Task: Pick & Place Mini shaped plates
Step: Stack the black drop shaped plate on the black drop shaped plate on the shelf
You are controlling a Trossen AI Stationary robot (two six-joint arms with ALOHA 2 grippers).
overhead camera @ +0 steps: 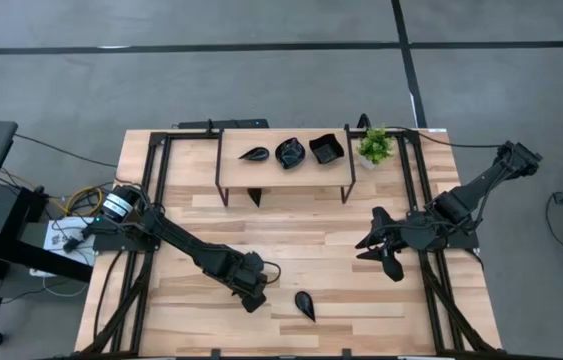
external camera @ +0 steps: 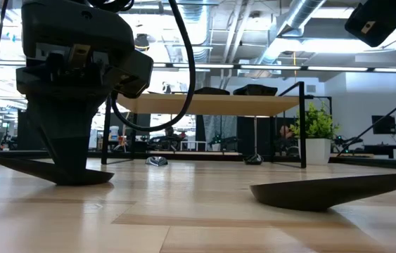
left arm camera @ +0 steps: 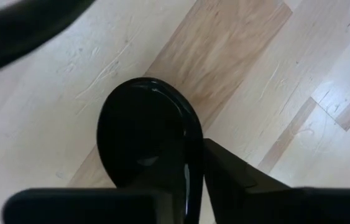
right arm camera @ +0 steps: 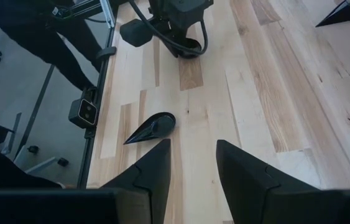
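A glossy black rounded mini plate (left arm camera: 142, 127) lies flat on the wooden table near its front left. My left gripper (overhead camera: 253, 293) stands over it, pointing steeply down and shut on its rim. A teardrop-shaped black mini plate (overhead camera: 304, 305) lies flat on the table just right of that gripper, also seen in the right wrist view (right arm camera: 153, 127). Three more black mini plates (overhead camera: 290, 152) sit on top of the raised shelf at the back. My right gripper (right arm camera: 193, 168) hangs open above the table's right side, holding nothing. My left gripper comes at the plate from above, slanting steeply down. One finger (left arm camera: 224, 177) stands against the outside of the plate's rim (left arm camera: 194, 146). The other finger cannot be told apart from the black dish. The plate (external camera: 22, 167) lies with its underside on the table.
A wooden shelf on a black frame (overhead camera: 283, 170) spans the back of the table, with a small green potted plant (overhead camera: 374, 146) at its right end. Bare wood lies between the two arms. Black frame rails (overhead camera: 156, 190) run along both table sides.
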